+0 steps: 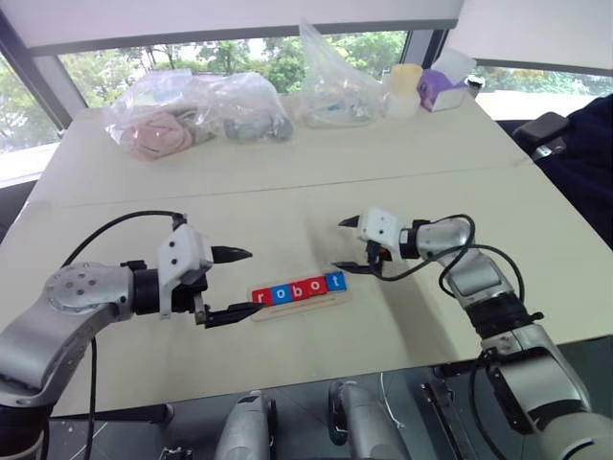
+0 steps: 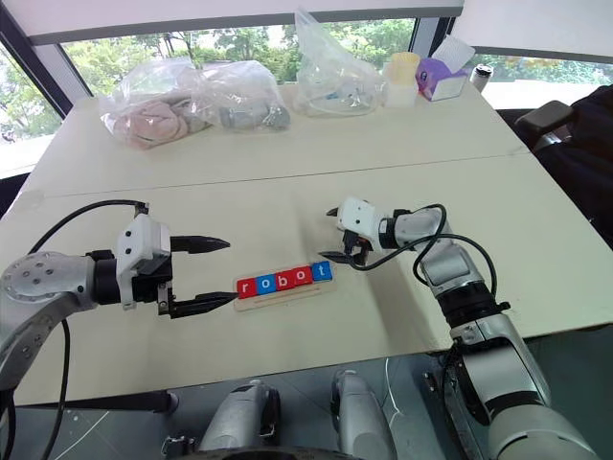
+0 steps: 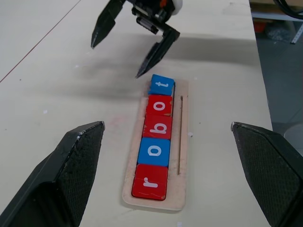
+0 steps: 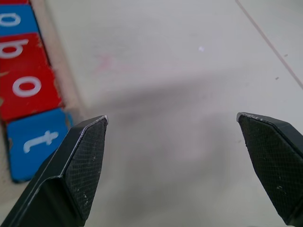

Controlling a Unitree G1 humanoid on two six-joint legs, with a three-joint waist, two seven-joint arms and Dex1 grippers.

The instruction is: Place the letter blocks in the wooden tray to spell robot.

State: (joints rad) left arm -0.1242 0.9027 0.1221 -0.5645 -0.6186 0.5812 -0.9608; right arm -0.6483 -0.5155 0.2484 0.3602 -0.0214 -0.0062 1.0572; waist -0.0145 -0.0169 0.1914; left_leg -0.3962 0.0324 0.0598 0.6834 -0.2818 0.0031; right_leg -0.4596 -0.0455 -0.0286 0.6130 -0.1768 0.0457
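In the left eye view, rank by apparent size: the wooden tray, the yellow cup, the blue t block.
1. wooden tray
2. yellow cup, though it stands farther from the camera, so its rank below the tray is unsure
3. blue t block

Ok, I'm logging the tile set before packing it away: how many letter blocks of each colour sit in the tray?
Red square letter blocks: 3 (r, b, o)
Blue square letter blocks: 2 (o, t)
Total: 5, all in a row on the pale wooden tray, spelling robot.

table (image 1: 287, 182) | clear bags (image 1: 196, 115) – far edge | tissue box (image 1: 442, 88) – purple
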